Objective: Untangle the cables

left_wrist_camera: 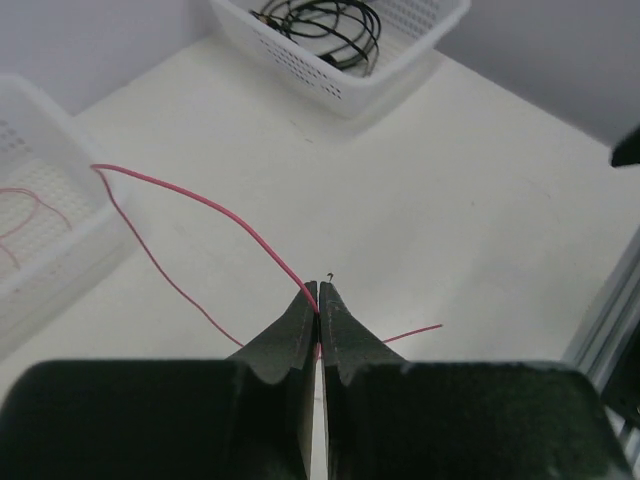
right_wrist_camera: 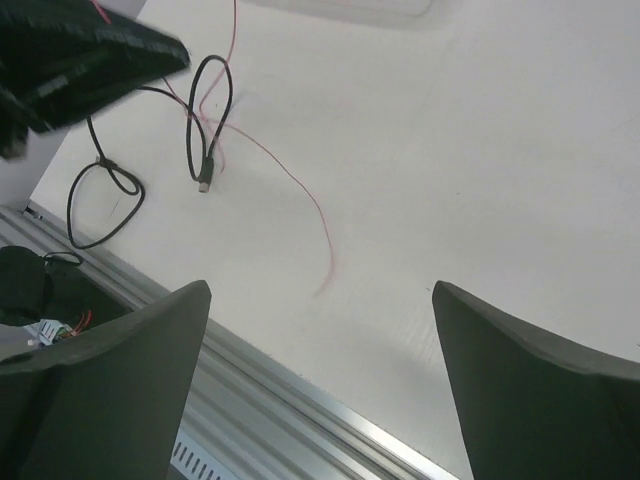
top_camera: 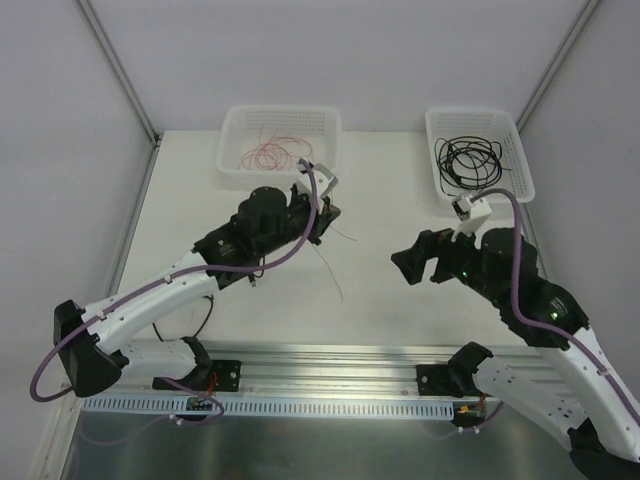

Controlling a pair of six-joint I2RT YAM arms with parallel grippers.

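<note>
White desk (top_camera: 400, 200) fills the walled cell. At the desk's far edge, left of the middle, a white basket (top_camera: 232, 130) holds loose red-pink cables (top_camera: 270, 155). At the desk's far right corner, a second basket (top_camera: 520, 160) holds coiled black cables (top_camera: 470, 160).

Over the desk's middle, towards the left, the left hand (left_wrist_camera: 320, 295) is pinched closed on a single red cable (left_wrist_camera: 200, 205). From the fingertips this cable arcs up to the first basket's rim and bends back down, and a short end pokes out on the other side of the fingers.

Over the desk's middle, towards the right, the right hand (right_wrist_camera: 320, 300) hangs with its fingers spread wide and nothing between them.

On the desk's near-left part lies a black cable (right_wrist_camera: 195, 120) in loose loops with a small plug at its end. A red strand (right_wrist_camera: 300, 195) crosses it.
</note>
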